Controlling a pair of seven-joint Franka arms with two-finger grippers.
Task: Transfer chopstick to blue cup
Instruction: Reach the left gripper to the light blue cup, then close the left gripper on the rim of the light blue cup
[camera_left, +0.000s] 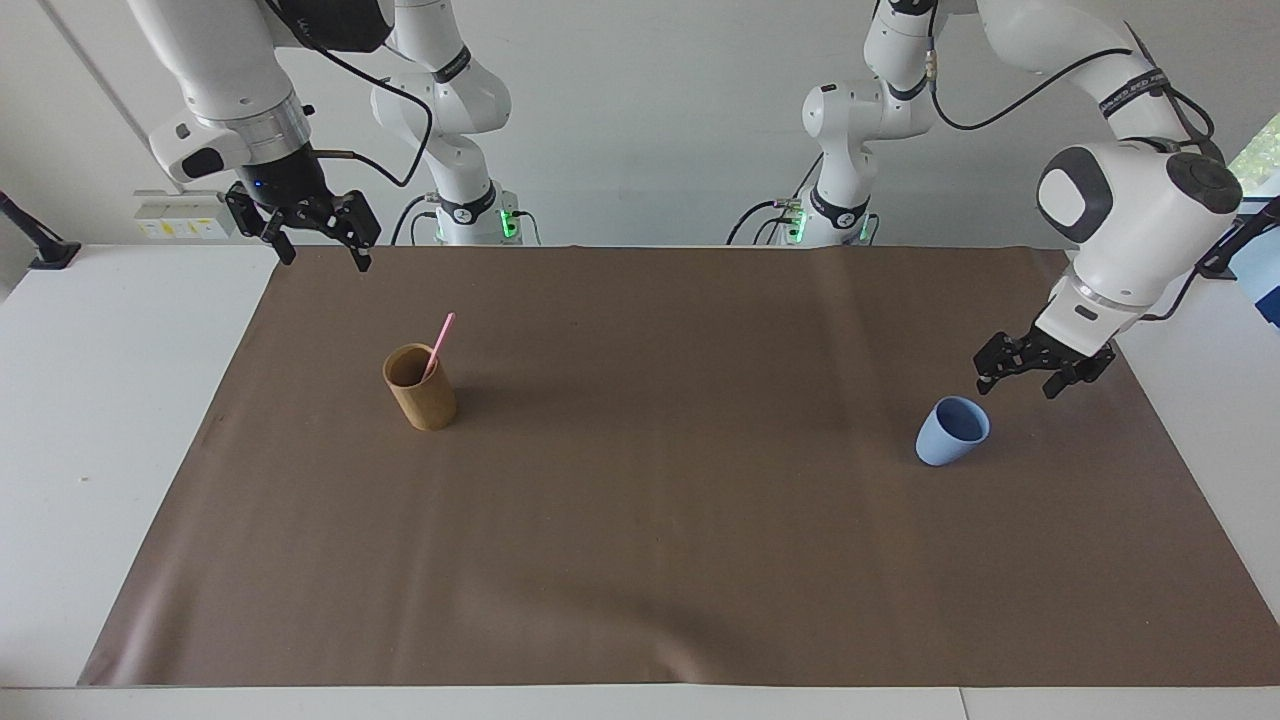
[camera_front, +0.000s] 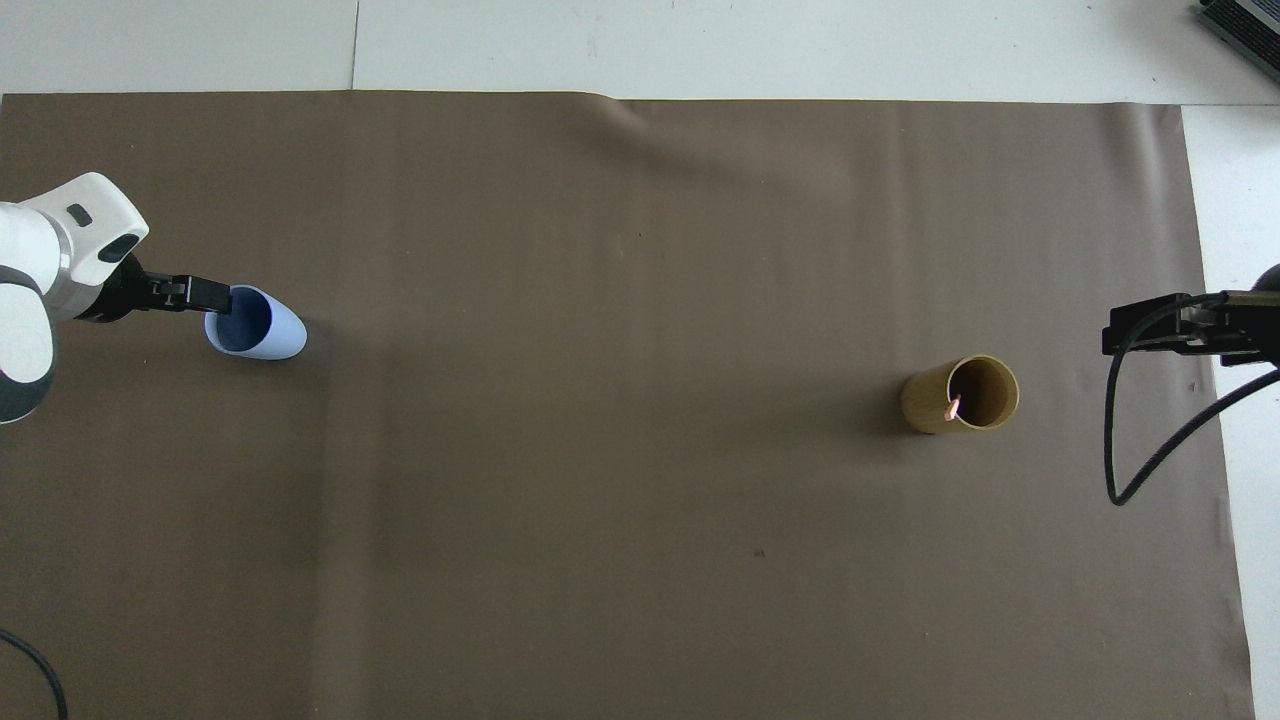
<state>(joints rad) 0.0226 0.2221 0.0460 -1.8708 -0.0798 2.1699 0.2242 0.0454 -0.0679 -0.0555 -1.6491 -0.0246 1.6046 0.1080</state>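
You are barely starting: the thin pink chopstick (camera_left: 439, 342) is leaning in the tan bamboo cup (camera_left: 420, 388). Your open left gripper (camera_left: 1027, 375) is hovering at the light-blue tapered cup's (camera_left: 951, 431) ten o'clock; the open right gripper (camera_left: 321, 236) is waiting.

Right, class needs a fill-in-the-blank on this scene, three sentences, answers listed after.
1. The chopstick stands in the ____ cup.
2. The ____ gripper hangs open beside the blue cup.
3. The right gripper, open, holds ____.

Missing words: tan; left; nothing
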